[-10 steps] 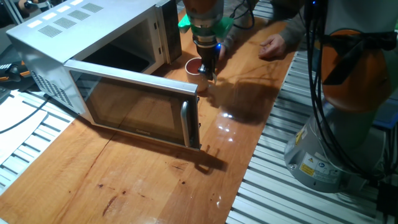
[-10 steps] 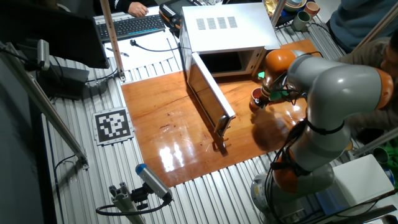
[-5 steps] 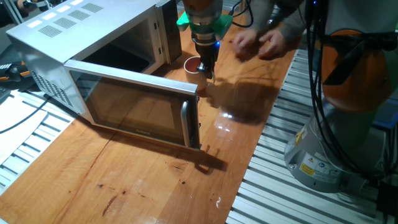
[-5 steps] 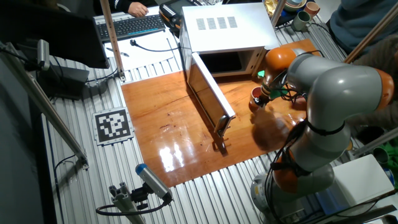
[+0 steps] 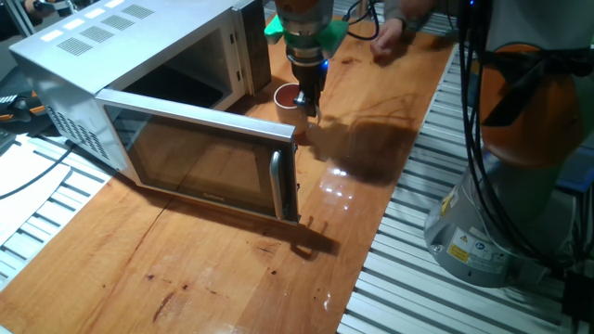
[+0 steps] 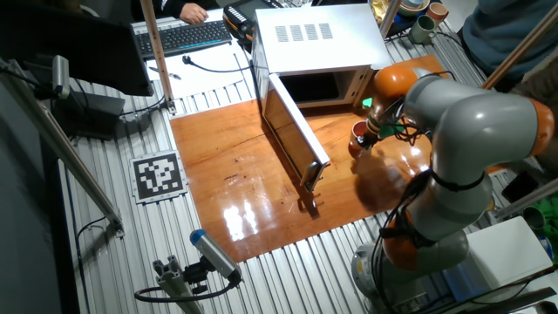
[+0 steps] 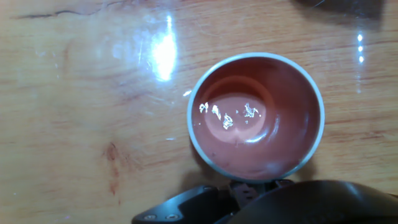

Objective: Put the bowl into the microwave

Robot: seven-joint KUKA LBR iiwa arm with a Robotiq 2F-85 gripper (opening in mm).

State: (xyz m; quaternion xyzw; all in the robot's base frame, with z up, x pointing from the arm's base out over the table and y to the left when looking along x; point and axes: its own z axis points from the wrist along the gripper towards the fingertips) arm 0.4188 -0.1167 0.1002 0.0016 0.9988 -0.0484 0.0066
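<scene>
Bowl [image 7: 256, 116] upright on counter [image 5: 232, 269], just right of the open microwave [image 5: 139, 102]. Gripper [image 5: 307, 104] down at its rim, jaws closed, presumably for a rim pinch.

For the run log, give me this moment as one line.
stage: grasp | gripper: at rim of small cream-white, red-brown-lined bowl, jaws closed | bowl: upright on wooden table | silver-white microwave: door open

One bowl [image 7: 255, 116], one microwave [image 5: 148, 111], perhaps one hand [image 5: 390, 42].

Hand [image 5: 311, 102] fingertips' grip indiscernible
</scene>
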